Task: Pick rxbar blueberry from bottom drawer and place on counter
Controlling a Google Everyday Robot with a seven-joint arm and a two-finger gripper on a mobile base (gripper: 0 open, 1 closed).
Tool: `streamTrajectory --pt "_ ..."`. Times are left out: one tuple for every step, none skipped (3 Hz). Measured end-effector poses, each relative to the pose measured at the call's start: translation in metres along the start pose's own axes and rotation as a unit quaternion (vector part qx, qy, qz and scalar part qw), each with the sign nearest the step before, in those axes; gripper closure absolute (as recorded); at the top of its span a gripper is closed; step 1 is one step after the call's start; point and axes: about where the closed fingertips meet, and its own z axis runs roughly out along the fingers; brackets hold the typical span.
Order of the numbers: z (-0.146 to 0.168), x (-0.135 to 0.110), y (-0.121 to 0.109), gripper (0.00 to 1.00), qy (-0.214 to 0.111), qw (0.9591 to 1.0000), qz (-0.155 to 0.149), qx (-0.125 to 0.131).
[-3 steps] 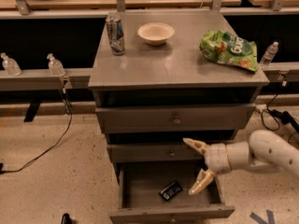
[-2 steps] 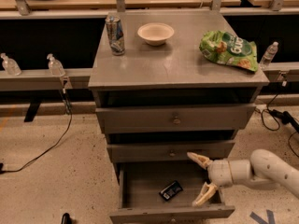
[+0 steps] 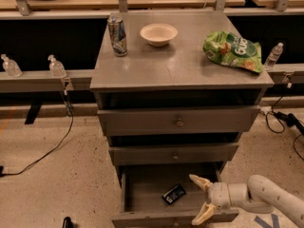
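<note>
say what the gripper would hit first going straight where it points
Likely the rxbar blueberry in the open bottom drawer; the open gripper, at the drawer's right, points toward it. Depth is unclear.

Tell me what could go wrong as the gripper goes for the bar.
The rxbar blueberry lies flat in the bottom drawer, so the open gripper, just beside it, may push it away instead of gripping. Its lower finger hangs near the drawer's front wall and might hit it.

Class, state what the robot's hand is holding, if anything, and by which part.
Nothing: the open hand hovers in the bottom drawer, right of the rxbar blueberry.
</note>
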Motion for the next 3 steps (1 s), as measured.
streamTrajectory --pt "0.0 0.0 0.0 0.0 0.0 1.0 0.0 0.0" --pt "-0.002 0.017 -0.031 0.0 0.008 0.9987 0.003 0.051" --pt "-0.007 0.039 -0.074 0.0 0.019 0.9923 0.005 0.122"
